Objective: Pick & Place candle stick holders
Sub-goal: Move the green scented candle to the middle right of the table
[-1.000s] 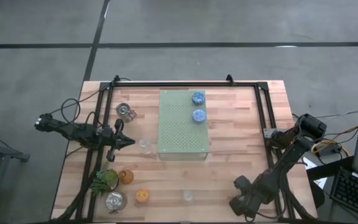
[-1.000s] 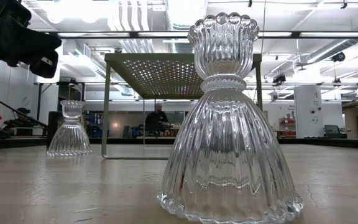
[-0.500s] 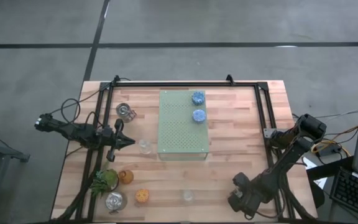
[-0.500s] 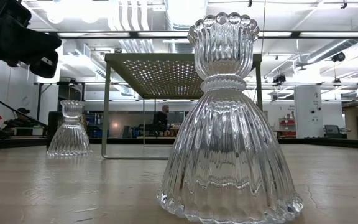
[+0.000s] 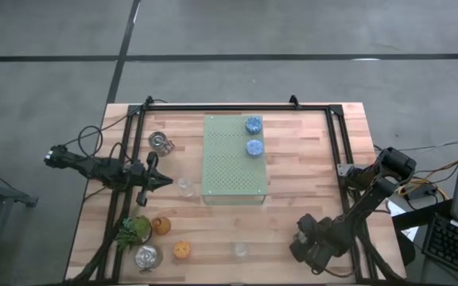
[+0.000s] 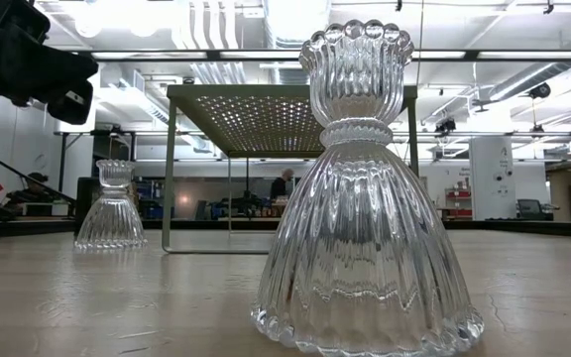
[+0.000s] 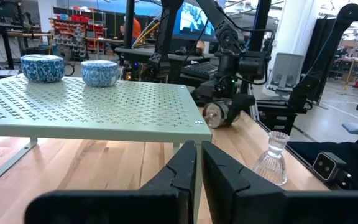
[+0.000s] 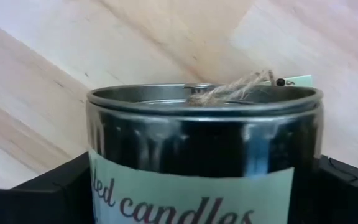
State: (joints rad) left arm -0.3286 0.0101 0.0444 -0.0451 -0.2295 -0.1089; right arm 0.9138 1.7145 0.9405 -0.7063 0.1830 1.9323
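The right gripper (image 5: 308, 248) clamps a shiny silver candle tin (image 8: 204, 155) with a pale green label and twine. The left gripper (image 7: 197, 163) hangs nearly closed, holding nothing, beside the perforated board (image 7: 92, 106).

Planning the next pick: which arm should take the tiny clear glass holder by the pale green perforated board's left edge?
Left, probably. The left gripper is empty and right beside the tiny clear glass holder. The right gripper is far off, shut on a shiny silver tin.
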